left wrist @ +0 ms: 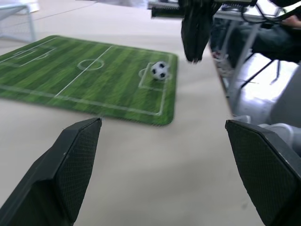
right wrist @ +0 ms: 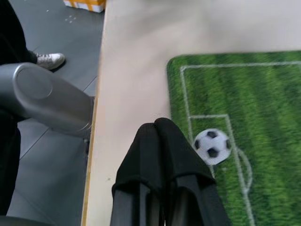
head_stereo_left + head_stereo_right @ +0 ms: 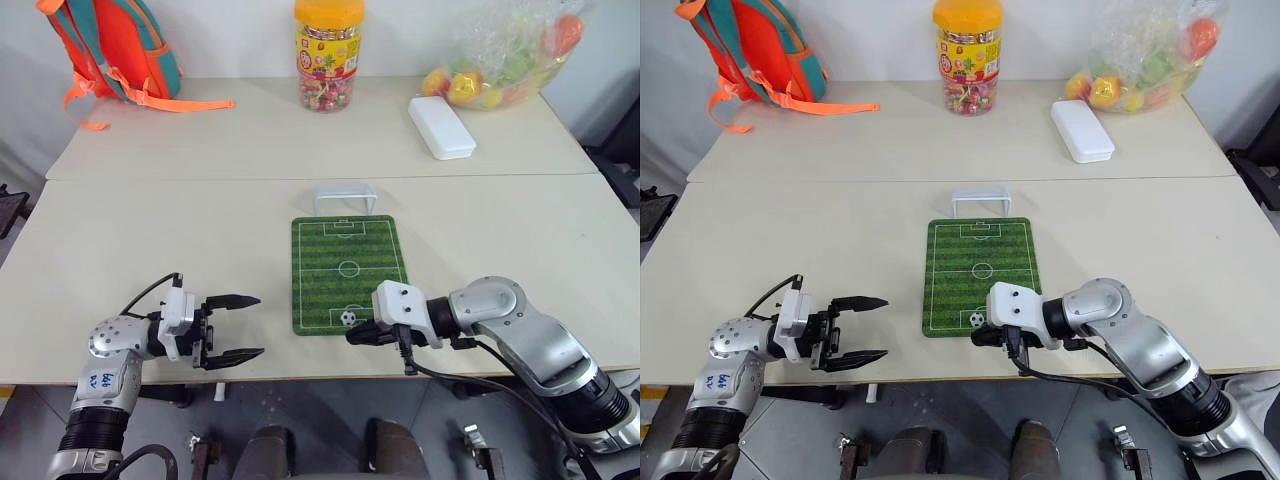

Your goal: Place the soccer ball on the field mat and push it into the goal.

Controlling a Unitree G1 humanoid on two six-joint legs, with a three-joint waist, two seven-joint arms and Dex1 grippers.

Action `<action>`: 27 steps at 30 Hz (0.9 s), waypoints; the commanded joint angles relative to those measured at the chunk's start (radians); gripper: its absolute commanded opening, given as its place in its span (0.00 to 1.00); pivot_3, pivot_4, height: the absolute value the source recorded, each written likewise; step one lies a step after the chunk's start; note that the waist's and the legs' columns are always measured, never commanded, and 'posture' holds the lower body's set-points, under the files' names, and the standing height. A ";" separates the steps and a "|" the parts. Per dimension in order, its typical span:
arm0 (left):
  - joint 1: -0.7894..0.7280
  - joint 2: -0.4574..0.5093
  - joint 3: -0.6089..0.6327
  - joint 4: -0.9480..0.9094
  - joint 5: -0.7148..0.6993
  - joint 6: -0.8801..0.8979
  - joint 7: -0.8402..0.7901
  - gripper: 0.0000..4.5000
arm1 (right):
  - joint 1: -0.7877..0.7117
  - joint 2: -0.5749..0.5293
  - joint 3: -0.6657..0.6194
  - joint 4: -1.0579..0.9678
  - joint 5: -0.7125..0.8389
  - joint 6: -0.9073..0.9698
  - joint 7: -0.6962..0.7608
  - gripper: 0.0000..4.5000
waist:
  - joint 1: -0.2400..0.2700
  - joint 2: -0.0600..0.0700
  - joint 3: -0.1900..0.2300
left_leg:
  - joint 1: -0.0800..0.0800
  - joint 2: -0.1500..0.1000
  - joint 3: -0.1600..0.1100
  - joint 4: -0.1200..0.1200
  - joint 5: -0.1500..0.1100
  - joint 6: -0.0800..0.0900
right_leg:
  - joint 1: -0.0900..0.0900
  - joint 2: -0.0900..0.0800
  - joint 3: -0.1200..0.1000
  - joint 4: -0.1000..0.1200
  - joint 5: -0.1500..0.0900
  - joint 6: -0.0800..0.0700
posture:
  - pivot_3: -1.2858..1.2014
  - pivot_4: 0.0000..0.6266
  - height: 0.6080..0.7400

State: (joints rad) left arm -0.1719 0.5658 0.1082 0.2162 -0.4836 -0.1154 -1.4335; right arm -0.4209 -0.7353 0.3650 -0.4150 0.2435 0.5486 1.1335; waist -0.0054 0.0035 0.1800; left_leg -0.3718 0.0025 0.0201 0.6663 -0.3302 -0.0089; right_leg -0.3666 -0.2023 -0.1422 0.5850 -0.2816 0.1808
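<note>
soccer ball (image 3: 347, 318): resting free on the field mat (image 3: 348, 250), in the small box at the near end, nothing holding it.
right gripper (image 3: 357, 334): clenched on nothing, fingers pressed together, tips just beside the ball at the mat's near end, slightly off to the ball's near side.
left gripper (image 3: 247, 326): released, fingers spread wide, empty, parked on the bare table left of the mat, pointing toward it.
goal (image 3: 345, 196): just off the mat's far end, mouth facing the pitch, roughly in line with the ball.
stage (judged): placing done; push toward the goal not yet made.
risk 1: off-centre contact from the closed tips, sending the ball sideways off the mat's long edge instead of down the pitch.
risk 2: push too hard, ball skipping past or bouncing off the light goal frame, maybe shifting it.
risk 3: tips dragging the mat edge, sliding the mat and rolling the ball toward the table's near edge.
</note>
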 commanded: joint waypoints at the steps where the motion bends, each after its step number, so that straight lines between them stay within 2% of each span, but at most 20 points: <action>1: -0.007 0.014 0.005 -0.011 -0.022 0.003 -0.023 1.00 | -0.018 0.031 0.018 0.022 -0.010 -0.022 -0.010 0.01 | 0.001 0.000 0.000 | 0.000 0.000 0.000 0.000 0.000 0.000 | 0.000 0.000 0.000 0.000 0.000 0.000 | 0.52 0.24 1.00; 11: 0.000 0.026 0.019 -0.026 -0.019 0.012 -0.017 1.00 | -0.066 0.106 0.043 0.177 -0.066 -0.089 -0.025 0.01 | 0.002 0.000 0.000 | 0.000 0.000 0.001 0.000 0.000 0.000 | -0.001 0.000 0.001 0.000 0.000 0.000 | 0.52 0.24 1.00; 22: -0.035 0.028 0.019 0.002 -0.007 0.001 0.004 1.00 | -0.306 0.130 -0.139 0.465 -0.127 -0.221 -0.168 0.01 | -0.001 0.000 0.000 | -0.001 0.000 0.005 0.000 0.000 0.000 | -0.007 0.000 0.006 0.004 0.000 0.000 | 0.52 0.24 1.00; 27: -0.067 0.011 0.017 0.042 0.014 -0.016 0.038 1.00 | -0.299 0.092 -0.191 0.461 -0.107 -0.210 -0.140 0.01 | 0.003 0.000 0.000 | -0.001 0.000 0.006 -0.001 0.000 0.000 | -0.007 0.000 0.007 0.004 0.000 0.000 | 0.52 0.24 1.00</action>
State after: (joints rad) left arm -0.2321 0.5829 0.1171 0.2536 -0.4730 -0.1150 -1.4090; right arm -0.7279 -0.6261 0.2102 0.0683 0.1206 0.3469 0.9830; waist -0.0025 0.0032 0.1801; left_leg -0.3729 0.0026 0.0260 0.6657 -0.3303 -0.0087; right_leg -0.3734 -0.2019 -0.1356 0.5883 -0.2816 0.1808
